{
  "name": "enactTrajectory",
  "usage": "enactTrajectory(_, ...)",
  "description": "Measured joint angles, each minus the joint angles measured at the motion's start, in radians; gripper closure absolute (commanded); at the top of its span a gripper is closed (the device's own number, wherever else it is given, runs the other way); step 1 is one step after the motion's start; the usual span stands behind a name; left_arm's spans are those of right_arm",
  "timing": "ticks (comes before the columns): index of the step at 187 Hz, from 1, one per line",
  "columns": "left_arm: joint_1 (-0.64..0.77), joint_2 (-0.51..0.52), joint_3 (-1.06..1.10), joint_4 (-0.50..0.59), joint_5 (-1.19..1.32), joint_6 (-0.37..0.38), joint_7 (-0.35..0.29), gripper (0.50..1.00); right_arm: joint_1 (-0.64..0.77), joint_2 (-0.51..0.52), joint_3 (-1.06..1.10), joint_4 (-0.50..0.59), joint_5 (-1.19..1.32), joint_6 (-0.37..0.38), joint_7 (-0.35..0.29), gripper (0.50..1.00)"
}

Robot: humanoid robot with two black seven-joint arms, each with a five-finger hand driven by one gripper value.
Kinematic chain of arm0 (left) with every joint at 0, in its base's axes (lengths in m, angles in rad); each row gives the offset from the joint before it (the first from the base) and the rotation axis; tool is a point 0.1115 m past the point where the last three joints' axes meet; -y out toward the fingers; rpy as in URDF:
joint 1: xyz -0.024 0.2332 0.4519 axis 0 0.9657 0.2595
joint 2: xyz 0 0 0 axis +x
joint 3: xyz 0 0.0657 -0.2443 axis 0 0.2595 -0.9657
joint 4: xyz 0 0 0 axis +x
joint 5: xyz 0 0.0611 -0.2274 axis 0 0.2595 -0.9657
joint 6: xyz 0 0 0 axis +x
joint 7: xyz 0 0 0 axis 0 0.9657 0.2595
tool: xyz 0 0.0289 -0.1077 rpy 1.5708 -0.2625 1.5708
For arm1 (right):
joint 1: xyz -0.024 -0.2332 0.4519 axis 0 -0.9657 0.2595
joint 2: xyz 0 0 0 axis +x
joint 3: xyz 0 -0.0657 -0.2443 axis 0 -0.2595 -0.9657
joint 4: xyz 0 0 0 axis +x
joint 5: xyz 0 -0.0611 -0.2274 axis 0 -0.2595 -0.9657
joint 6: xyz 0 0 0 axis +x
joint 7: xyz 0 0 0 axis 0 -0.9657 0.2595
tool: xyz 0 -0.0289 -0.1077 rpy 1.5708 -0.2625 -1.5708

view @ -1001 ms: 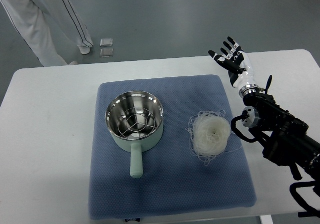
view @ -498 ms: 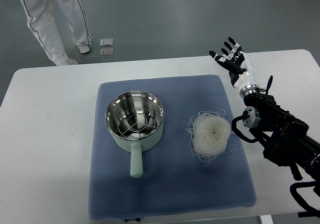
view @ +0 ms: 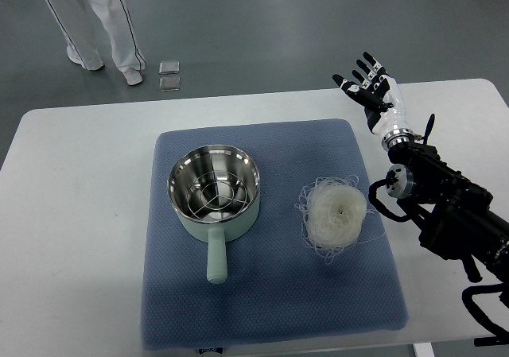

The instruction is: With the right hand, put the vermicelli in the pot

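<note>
My right hand (view: pixel 370 87) is open and empty, up past the mat's (view: pixel 270 309) far right corner. The noodles (view: pixel 336 211) lie on the mat, nearer me and a bit left, beside the pot (view: pixel 213 192).

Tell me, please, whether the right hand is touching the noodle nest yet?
Apart. The top view shows the right hand open near the table's far edge, with bare blue mat between it and the noodle nest.
</note>
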Motion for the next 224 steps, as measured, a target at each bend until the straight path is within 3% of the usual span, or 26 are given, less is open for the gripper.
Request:
enactTrajectory(86, 0.0, 0.0, 0.0, 0.0, 0.0, 0.0, 0.0, 0.5, 0.021, -0.062, -0.018, 0.066, -0.03, 0.008, -0.005, 0.579)
enactTrajectory(141, -0.01, 0.0, -0.001, 0.0, 0.0, 0.0, -0.001, 0.5, 0.022, -0.168, -0.04, 0.167, -0.315, 0.06, -0.003, 0.579)
enactTrajectory(167, -0.012, 0.0, -0.001, 0.0, 0.0, 0.0, -0.001, 0.5, 0.027, -0.264, -0.076, 0.241, -0.447, 0.105, -0.008, 0.579)
enactTrajectory(224, -0.012, 0.0, -0.001, 0.0, 0.0, 0.0, 0.0, 0.5, 0.066, -0.484, -0.15, 0.399, -0.687, 0.308, 0.002, 0.579)
